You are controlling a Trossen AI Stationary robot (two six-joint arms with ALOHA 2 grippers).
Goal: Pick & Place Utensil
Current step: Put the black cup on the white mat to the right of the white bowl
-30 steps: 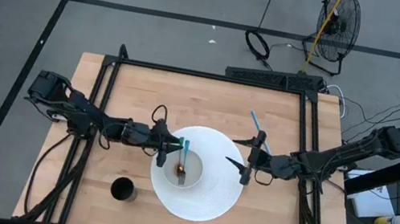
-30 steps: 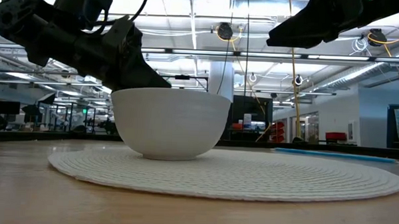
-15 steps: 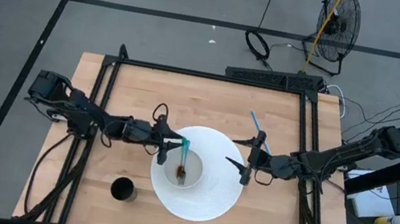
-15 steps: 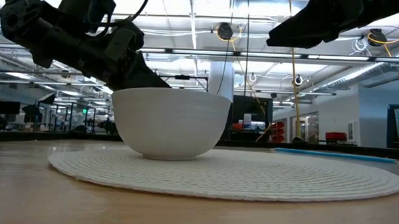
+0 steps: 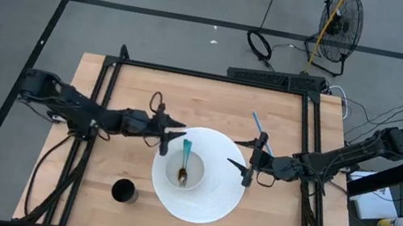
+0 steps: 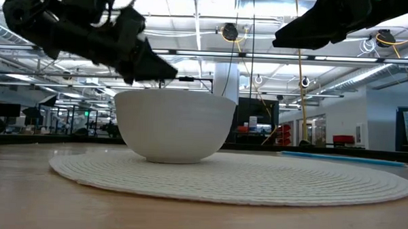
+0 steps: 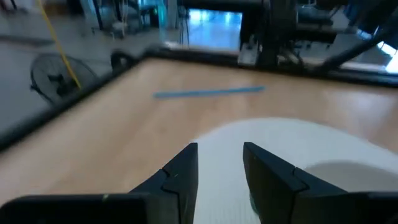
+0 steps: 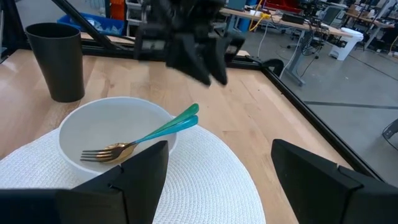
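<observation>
A fork [image 5: 184, 166] with a gold head and a teal handle lies in the white bowl [image 5: 191, 184]. The bowl stands on a round white mat [image 5: 211, 205]. The fork's tines [image 8: 99, 152] rest on the bowl's inside, and its handle [image 8: 177, 123] leans on the rim and sticks out over it. My left gripper [image 5: 174, 141] hovers open just off the bowl's far rim, a little above it, with nothing between its fingers [image 7: 180, 177]. My right gripper [image 5: 237, 153] stands open over the mat's right part, clear of the bowl.
A thin blue utensil [image 5: 256, 122] lies on the bare wood beyond the mat, at the far right. A black cup [image 5: 123, 191] stands near the front edge, left of the mat. A black frame [image 5: 207, 76] runs round the table.
My left gripper has risen and moved a little toward the table's far side, and its wrist has rolled a little. The fork lies in the bowl as before. My right arm has kept still.
</observation>
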